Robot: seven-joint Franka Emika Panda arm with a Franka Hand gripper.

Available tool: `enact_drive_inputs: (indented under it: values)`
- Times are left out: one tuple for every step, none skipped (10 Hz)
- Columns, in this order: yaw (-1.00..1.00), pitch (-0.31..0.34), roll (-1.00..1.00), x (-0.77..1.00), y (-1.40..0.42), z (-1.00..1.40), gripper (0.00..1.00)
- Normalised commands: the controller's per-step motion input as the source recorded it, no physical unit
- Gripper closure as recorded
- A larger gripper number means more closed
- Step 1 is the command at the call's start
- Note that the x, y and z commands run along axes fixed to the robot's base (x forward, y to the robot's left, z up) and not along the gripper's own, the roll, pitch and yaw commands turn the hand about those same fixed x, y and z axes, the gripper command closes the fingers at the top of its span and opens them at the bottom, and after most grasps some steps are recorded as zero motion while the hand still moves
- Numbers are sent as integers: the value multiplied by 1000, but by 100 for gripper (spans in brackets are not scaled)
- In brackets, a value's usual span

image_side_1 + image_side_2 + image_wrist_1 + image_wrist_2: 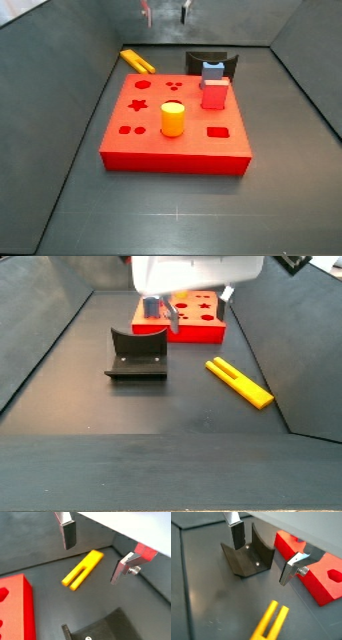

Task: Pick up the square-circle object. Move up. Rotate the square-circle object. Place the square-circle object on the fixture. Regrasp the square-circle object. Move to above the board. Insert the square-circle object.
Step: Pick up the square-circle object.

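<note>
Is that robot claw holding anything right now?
Nothing. The gripper hangs open above the floor; the long yellow-orange bar lies flat below, untouched between its jaws.

Place: robot test cell, lab type
Enclosure: dark grey floor (pixel 160 416) with sloped walls
Rig: gripper (pixel 261 549) over black fixture (pixel 138 356)
Test piece: red board (pixel 174 125) with shaped holes

The end effector (pixel 163 12) hangs open at the far end. The square-circle object (pixel 136 62) lies just below it, beside the board (pixel 177 125). The fixture (pixel 209 61) stands to its right.

Opposed high side views, close downward wrist views behind gripper (pixel 93 556), all sharing fixture (pixel 138 354).
</note>
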Motion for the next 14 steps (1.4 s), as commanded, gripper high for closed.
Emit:
enact_drive_inputs:
  values:
    - [283, -140, 0, -471, -171, -891, 0]
    - [134, -203, -10, -469, -103, -749, 0]
    - [109, -274, -63, -369, -137, -591, 0]
    - [134, -307, -76, -289, -137, -534, 0]
    - [106, -279, -106, -20, -11, -606, 0]
    - [14, -110, -197, 49, 0, -729, 0]
    - [0, -93, -203, 23, 0, -723, 0]
    - [0, -84, -199, 0, 0, -743, 0]
    - [9, -76, -197, 0, 0, -760, 0]
    - [26, -73, -199, 0, 0, -754, 0]
    - [17, -79, -204, 0, 0, -731, 0]
    - [6, -81, -209, 0, 0, -720, 0]
    - [0, -81, -224, 0, 0, -691, 0]
    - [17, -84, -296, 0, 71, -540, 0]
